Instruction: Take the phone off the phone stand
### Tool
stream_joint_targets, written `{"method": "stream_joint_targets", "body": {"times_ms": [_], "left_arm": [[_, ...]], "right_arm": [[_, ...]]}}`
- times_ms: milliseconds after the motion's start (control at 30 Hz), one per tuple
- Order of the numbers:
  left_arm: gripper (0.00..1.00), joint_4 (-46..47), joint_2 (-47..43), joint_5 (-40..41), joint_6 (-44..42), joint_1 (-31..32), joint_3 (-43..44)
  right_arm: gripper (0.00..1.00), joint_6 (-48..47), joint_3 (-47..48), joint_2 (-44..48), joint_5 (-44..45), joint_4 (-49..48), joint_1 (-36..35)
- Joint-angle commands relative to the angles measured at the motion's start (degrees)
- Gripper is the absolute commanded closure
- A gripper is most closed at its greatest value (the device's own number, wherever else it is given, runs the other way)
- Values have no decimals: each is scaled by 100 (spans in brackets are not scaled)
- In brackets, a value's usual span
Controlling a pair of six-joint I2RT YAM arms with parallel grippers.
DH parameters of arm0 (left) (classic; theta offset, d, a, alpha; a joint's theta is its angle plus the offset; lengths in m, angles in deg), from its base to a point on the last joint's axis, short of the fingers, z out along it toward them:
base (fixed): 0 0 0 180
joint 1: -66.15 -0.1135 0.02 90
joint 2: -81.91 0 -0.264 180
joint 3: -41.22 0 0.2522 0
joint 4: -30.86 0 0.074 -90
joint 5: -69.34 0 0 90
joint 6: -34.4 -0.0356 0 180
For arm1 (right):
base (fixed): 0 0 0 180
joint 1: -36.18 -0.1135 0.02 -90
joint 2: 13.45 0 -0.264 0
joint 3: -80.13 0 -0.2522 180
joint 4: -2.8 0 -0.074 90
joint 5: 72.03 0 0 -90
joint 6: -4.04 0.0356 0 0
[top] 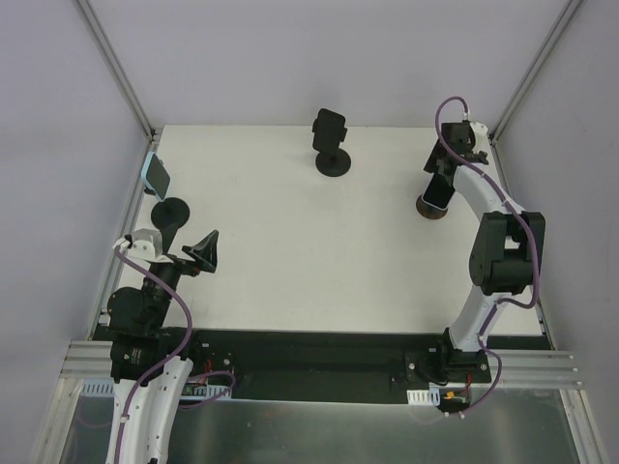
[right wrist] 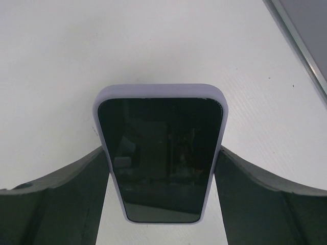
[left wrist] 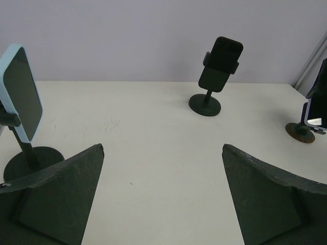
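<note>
The lavender-cased phone (right wrist: 161,127) stands at about 2 o'clock on the white desk (top: 290,251), directly above the round brown base (top: 430,209) of its stand. The right arm (top: 503,253) reaches out to it. In the right wrist view the right jaws sit on either side of the phone, each dark finger (right wrist: 71,194) against one long edge of the case, so they grip it. The phone's dark screen faces that camera, and whether the stand's cradle also clasps it cannot be told.

The left arm (top: 145,300) rests near 8 o'clock with the left jaws spread wide and nothing between them. A light-blue-cased phone (left wrist: 20,92) sits on a black stand at 9 o'clock. A black phone (left wrist: 220,64) sits on another black stand at 12 o'clock, well apart from both arms.
</note>
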Motion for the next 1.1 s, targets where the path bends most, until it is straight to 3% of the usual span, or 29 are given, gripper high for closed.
{"method": "stream_joint_targets", "body": {"times_ms": [0, 267, 433, 600, 833, 1067], "left_arm": [[1, 178, 43, -115, -119, 41, 203], [1, 178, 25, -168, -119, 41, 203], [1, 178, 34, -177, -128, 41, 211], [1, 178, 8, -186, -110, 41, 203], [2, 170, 25, -238, -102, 59, 203], [2, 170, 131, -291, -84, 103, 203]], "right_arm": [[54, -209, 118, 658, -296, -186, -16], [54, -437, -136, 1413, -1307, -168, -51], [54, -472, -776, 1985, -1957, 120, -209], [58, -543, -1489, 2530, -3354, 314, -279], [58, -743, -2403, 2987, -3471, 1026, -770], [57, -753, -3431, 3190, -3321, 1088, -1053]]}}
